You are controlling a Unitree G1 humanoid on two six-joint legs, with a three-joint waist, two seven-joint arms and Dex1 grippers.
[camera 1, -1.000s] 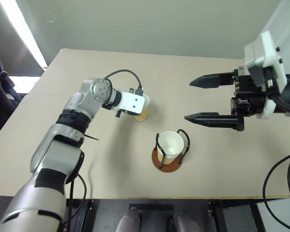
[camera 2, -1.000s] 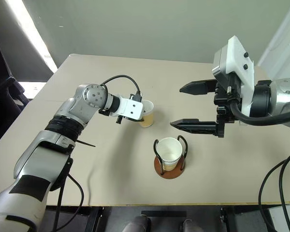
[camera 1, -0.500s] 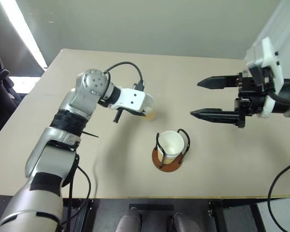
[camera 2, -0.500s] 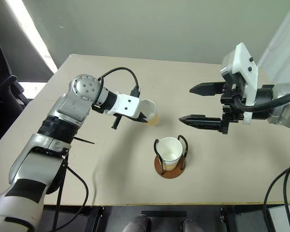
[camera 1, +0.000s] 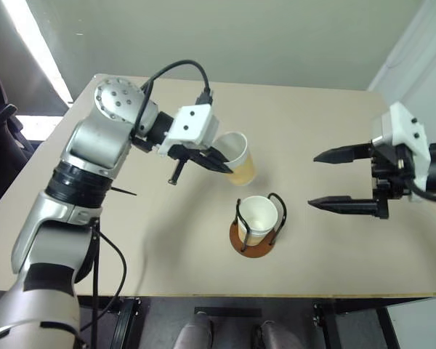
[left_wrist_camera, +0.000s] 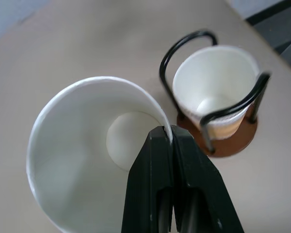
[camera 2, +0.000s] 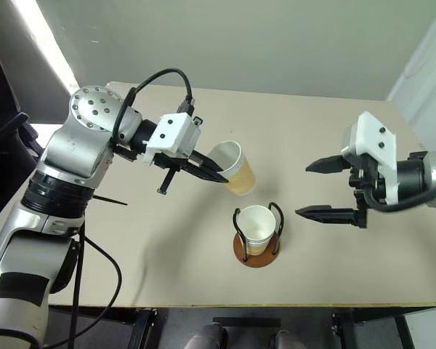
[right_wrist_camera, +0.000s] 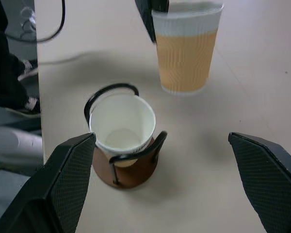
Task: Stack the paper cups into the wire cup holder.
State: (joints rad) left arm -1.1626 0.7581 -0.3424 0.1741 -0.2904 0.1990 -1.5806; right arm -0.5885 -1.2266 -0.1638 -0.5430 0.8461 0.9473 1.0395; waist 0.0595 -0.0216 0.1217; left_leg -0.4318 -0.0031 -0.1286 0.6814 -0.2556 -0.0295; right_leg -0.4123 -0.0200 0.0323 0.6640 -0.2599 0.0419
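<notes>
Paper cups: two on view; one (camera 1: 257, 218) seated upright inside the wire cup holder (camera 1: 252, 239), lower centre of the frame, white inside showing, black loops rising on either side of it, reddish-brown disc base resting on the desk (camera 1: 312, 131); the other paper cup (camera 1: 237, 156) held off the desk, just above and left of the holder in the head view, tilted, mouth turned toward the left arm; left gripper (camera 1: 219, 161) pressed together on this cup's rim, one finger inside the wall and one outside, as the left wrist view shows; right gripper (camera 1: 334, 179) at the right of the frame, fingers spread wide, holding nothing, well apart from both cups, pointing toward the holder.
</notes>
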